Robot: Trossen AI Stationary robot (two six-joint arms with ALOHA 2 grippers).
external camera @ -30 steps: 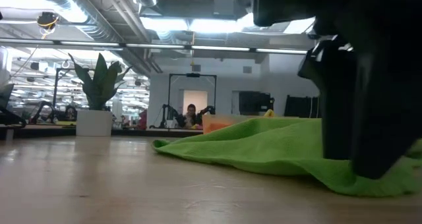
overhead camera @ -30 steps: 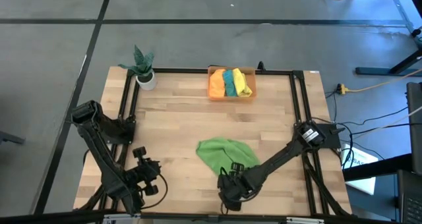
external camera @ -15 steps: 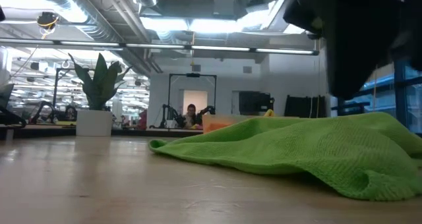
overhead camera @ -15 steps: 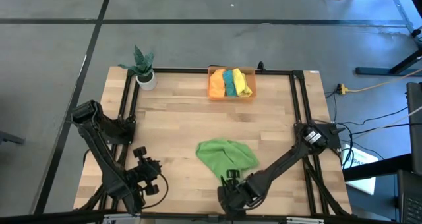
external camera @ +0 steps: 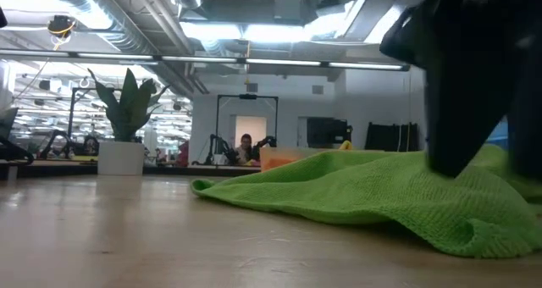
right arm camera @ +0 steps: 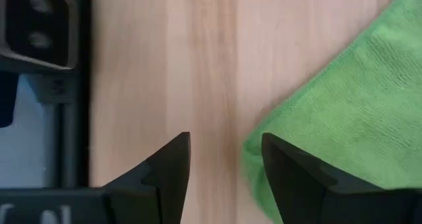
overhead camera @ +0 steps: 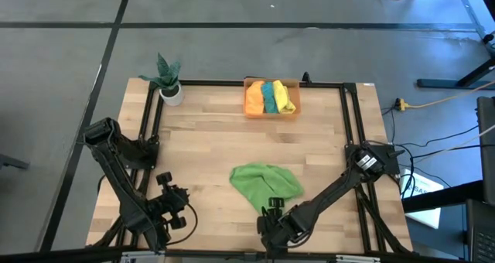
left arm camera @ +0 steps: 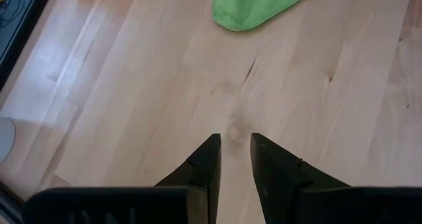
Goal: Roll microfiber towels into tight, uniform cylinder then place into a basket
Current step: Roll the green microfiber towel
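Note:
A light green microfiber towel (overhead camera: 265, 181) lies rumpled on the wooden table's near middle, its near edge folded into a thick lip (external camera: 474, 233). My right gripper (overhead camera: 272, 208) stands open just over that near edge, pointing steeply down. One of its fingers (right arm camera: 290, 171) is above the towel's edge (right arm camera: 330, 112) and the other above bare wood. My left gripper (left arm camera: 234, 140) waits open over bare wood at the near left (overhead camera: 165, 186). The orange basket (overhead camera: 272, 111) at the table's far middle holds rolled orange, teal and yellow towels.
A white pot with a green plant (overhead camera: 171, 93) stands at the far left corner. Black frame rails (overhead camera: 352, 124) run along the table's left, right and far sides. Bare wood lies between the towel and the basket. A person (external camera: 246, 148) sits far off in the room.
My right gripper has come up off the towel's near part and drawn back a little toward the table's near edge, rolling its wrist somewhat while staying open. The towel's near edge, first hidden under the gripper, now lies free as a folded lip.

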